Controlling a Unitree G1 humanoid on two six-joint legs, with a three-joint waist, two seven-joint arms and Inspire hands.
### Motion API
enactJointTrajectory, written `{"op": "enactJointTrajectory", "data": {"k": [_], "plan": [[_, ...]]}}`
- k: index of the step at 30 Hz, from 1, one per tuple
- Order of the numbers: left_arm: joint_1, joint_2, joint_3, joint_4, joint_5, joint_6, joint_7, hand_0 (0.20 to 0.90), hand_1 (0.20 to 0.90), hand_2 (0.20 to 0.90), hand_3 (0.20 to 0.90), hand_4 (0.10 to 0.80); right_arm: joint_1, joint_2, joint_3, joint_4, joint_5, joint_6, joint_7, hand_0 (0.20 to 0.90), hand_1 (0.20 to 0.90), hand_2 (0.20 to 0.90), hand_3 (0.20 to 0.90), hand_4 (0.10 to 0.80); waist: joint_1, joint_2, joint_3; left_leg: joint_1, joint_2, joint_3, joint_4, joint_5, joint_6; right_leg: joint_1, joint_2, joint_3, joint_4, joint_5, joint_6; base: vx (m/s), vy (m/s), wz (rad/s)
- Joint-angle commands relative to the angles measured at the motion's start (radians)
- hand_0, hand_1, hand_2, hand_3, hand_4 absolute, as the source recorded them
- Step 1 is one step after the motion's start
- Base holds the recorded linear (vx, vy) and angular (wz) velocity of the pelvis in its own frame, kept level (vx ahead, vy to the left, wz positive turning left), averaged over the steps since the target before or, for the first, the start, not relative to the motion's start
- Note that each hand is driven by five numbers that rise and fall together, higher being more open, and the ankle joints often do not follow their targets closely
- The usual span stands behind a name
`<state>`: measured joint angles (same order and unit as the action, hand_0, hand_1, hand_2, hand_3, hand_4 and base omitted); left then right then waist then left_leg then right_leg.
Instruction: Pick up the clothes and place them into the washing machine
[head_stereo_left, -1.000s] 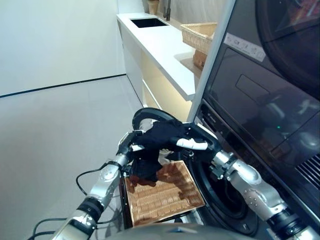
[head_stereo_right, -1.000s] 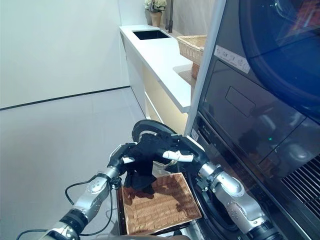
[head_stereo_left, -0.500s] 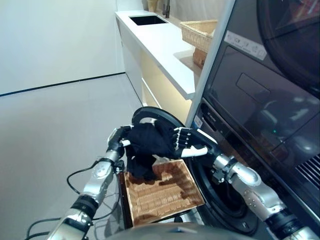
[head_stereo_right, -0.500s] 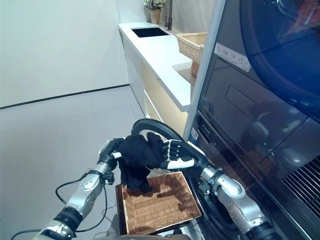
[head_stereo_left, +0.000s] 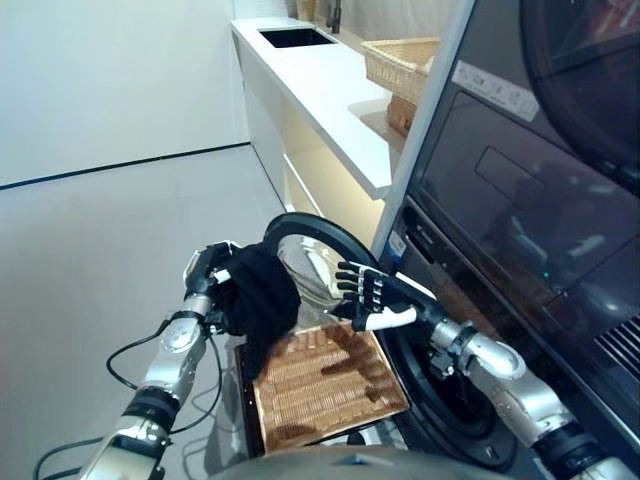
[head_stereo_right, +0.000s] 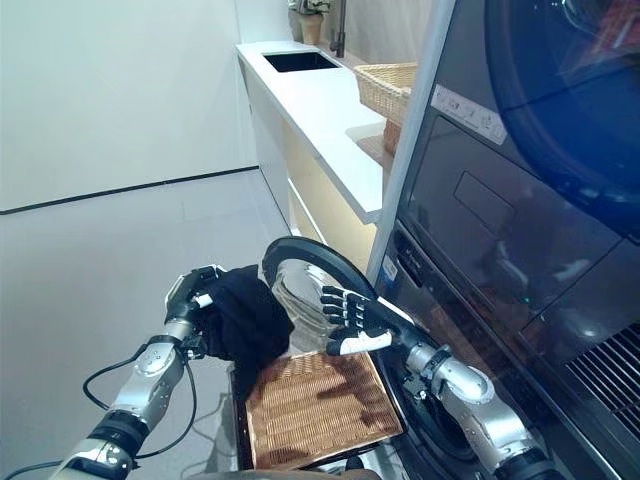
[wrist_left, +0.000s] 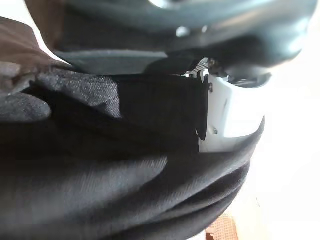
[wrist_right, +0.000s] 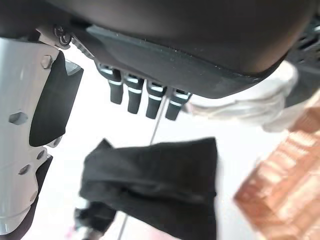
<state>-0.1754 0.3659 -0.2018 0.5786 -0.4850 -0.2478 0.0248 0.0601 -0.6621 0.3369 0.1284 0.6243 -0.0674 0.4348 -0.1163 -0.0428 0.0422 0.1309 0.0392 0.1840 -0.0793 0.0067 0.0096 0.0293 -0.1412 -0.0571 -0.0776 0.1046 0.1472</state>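
A black garment (head_stereo_left: 257, 302) hangs bunched from my left hand (head_stereo_left: 208, 268), which is shut on it just left of the washing machine's open round door (head_stereo_left: 300, 238). In the left wrist view the dark cloth (wrist_left: 115, 165) fills the space under the white-covered thumb (wrist_left: 231, 112). My right hand (head_stereo_left: 366, 296) is open with fingers spread, holding nothing, between the garment and the dark machine front (head_stereo_left: 520, 220). Its wrist view shows straight fingers (wrist_right: 142, 97) and the garment (wrist_right: 155, 185) beyond them. A flat wicker basket (head_stereo_left: 330, 385) sits on a black stand below both hands.
The drum opening (head_stereo_left: 445, 400) shows at lower right behind my right arm. A white counter (head_stereo_left: 330, 85) with a sink (head_stereo_left: 295, 38) and a wicker basket (head_stereo_left: 400, 58) runs along the back. Grey floor (head_stereo_left: 90, 260) spreads to the left.
My left hand has carried the black garment to the left, out of my right hand. The right hand has let go and now has its fingers spread.
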Motion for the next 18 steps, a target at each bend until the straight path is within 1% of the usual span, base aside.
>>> {"op": "enactJointTrajectory", "data": {"k": [1,4,6,9,10,12,14,18], "plan": [[-0.202,0.047,0.041,-0.020,0.004,-0.147,0.014,0.200,0.200,0.200,0.200,0.300,0.003,-0.004,-0.081,-0.010,-0.017,-0.111,-0.022,0.900,0.900,0.900,0.900,0.800,0.021,-0.043,-0.087,-0.030,0.037,-0.051,0.067,-0.001,-0.094,-0.034,-0.079,-0.004,0.079,0.053,0.062,0.000,0.000,0.00],[-0.201,0.052,0.046,-0.025,0.007,-0.150,0.020,0.200,0.200,0.200,0.200,0.300,0.006,0.018,-0.108,0.036,-0.043,-0.125,-0.061,0.900,0.900,0.900,0.900,0.800,0.020,-0.042,-0.086,-0.029,0.037,-0.051,0.067,-0.001,-0.093,-0.034,-0.080,-0.004,0.079,0.054,0.061,0.000,0.000,0.00],[-0.200,0.052,0.047,-0.028,0.008,-0.149,0.020,0.200,0.200,0.200,0.200,0.300,0.006,0.023,-0.115,0.039,-0.059,-0.128,-0.066,0.900,0.900,0.900,0.900,0.800,0.020,-0.042,-0.086,-0.029,0.037,-0.051,0.067,-0.001,-0.092,-0.035,-0.079,-0.004,0.081,0.053,0.061,0.000,0.000,0.00],[-0.191,0.053,0.050,-0.047,0.012,-0.146,0.021,0.200,0.200,0.200,0.200,0.300,-0.002,0.050,-0.146,0.078,-0.138,-0.144,-0.132,0.900,0.900,0.900,0.900,0.800,0.019,-0.038,-0.086,-0.029,0.036,-0.051,0.067,-0.001,-0.091,-0.035,-0.078,-0.003,0.079,0.052,0.061,0.000,0.000,0.00],[-0.191,0.053,0.050,-0.047,0.012,-0.146,0.021,0.200,0.200,0.200,0.200,0.300,-0.002,0.050,-0.146,0.079,-0.138,-0.144,-0.133,0.900,0.900,0.900,0.900,0.800,0.019,-0.039,-0.085,-0.028,0.035,-0.051,0.067,-0.001,-0.091,-0.035,-0.078,-0.003,0.079,0.052,0.061,0.000,0.000,0.00],[-0.178,0.047,0.038,-0.082,0.001,-0.143,0.007,0.200,0.200,0.200,0.200,0.300,-0.015,0.089,-0.152,0.117,-0.136,-0.146,-0.162,0.900,0.900,0.900,0.900,0.800,0.021,-0.037,-0.084,-0.029,0.036,-0.051,0.068,-0.002,-0.089,-0.033,-0.080,-0.004,0.079,0.052,0.061,0.000,0.000,0.00],[-0.167,0.042,0.031,-0.108,-0.018,-0.143,-0.006,0.200,0.200,0.200,0.200,0.300,-0.025,0.109,-0.153,0.125,-0.125,-0.146,-0.169,0.900,0.900,0.900,0.900,0.800,0.024,-0.037,-0.084,-0.029,0.035,-0.053,0.068,-0.003,-0.088,-0.033,-0.080,-0.003,0.079,0.053,0.061,0.000,0.000,0.00],[-0.155,0.030,0.008,-0.137,-0.071,-0.136,-0.047,0.200,0.200,0.200,0.200,0.300,-0.046,0.131,-0.141,0.143,-0.116,-0.147,-0.179,0.900,0.900,0.900,0.900,0.800,0.029,-0.036,-0.084,-0.030,0.033,-0.055,0.068,-0.002,-0.087,-0.034,-0.080,-0.002,0.079,0.054,0.061,0.000,0.000,0.00]]}}
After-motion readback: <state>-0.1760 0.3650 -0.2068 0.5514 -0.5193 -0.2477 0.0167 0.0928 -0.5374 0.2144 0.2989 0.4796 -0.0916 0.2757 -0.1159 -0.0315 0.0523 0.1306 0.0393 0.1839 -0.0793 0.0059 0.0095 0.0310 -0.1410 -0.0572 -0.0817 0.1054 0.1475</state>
